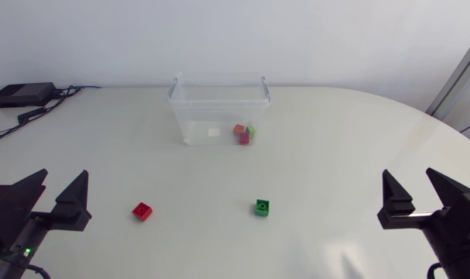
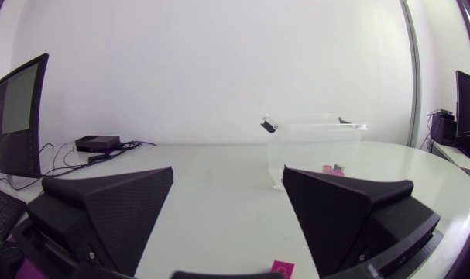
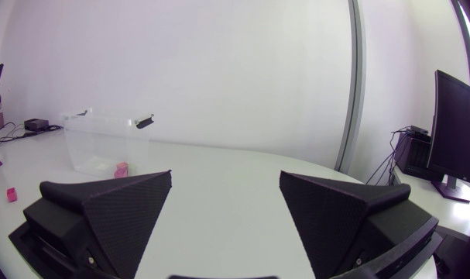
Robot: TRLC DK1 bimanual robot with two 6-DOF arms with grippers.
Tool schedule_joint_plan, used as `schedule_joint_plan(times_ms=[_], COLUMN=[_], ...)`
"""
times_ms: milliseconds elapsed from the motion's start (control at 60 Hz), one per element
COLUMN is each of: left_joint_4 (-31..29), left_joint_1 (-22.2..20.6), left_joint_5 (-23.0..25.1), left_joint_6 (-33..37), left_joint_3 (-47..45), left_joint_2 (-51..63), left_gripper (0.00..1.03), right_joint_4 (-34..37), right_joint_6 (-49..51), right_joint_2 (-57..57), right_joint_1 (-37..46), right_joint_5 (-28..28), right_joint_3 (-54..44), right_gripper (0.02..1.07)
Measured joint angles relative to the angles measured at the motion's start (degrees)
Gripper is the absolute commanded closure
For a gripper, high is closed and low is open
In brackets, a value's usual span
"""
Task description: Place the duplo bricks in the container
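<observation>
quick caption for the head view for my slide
Jaws open at both sides; red brick and green brick lie before the clear container, with bricks already inside

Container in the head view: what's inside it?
The clear container holds a small cluster of bricks, red and green, on its floor. They overlap one another, so their exact count cannot be told.

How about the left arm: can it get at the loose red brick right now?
Likely yes. The red brick lies on the table close beside the open left gripper, with nothing between them. The green brick and container sit farther off, out of the path.
</observation>
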State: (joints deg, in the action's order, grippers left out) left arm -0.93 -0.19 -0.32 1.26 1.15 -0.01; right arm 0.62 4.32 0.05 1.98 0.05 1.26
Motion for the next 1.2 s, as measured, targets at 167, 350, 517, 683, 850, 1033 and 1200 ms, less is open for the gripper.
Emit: schedule_joint_plan(times_ms=[167,350,517,683,850,1033,1200], left_joint_4=[0.0,0.0,-4.09,-21.79,-40.61,-41.16,-42.93], left_joint_1=[0.0,0.0,0.02,-0.5,-5.25,-7.67,-8.5], left_joint_5=[0.0,-0.02,-0.31,0.07,0.31,4.37,5.68], left_joint_6=[0.0,0.39,-0.33,-3.63,11.1,26.86,33.68], left_joint_3=[0.0,0.0,8.83,53.96,79.82,62.99,50.75], left_joint_2=[0.0,0.0,8.39,49.18,81.79,98.99,92.5], left_gripper=[0.05,0.07,0.08,0.08,0.17,0.07,0.07], right_joint_4=[0.0,0.0,0.74,6.01,10.36,19.28,27.02], right_joint_6=[0.0,0.0,-1.99,-5.22,-4.83,6.27,17.92], right_joint_2=[0.0,-0.02,8.07,44.5,65.94,85.31,92.45], right_joint_1=[0.0,-0.02,-2.08,-2.43,-7.87,-15.72,-19.5], right_joint_5=[0.0,-0.04,-1.44,-7.91,-11.3,-6.84,-10.93], right_joint_3=[0.0,0.0,5.31,34.42,43.01,44.11,49.11], right_gripper=[0.06,0.06,0.06,0.06,0.06,0.06,0.06])
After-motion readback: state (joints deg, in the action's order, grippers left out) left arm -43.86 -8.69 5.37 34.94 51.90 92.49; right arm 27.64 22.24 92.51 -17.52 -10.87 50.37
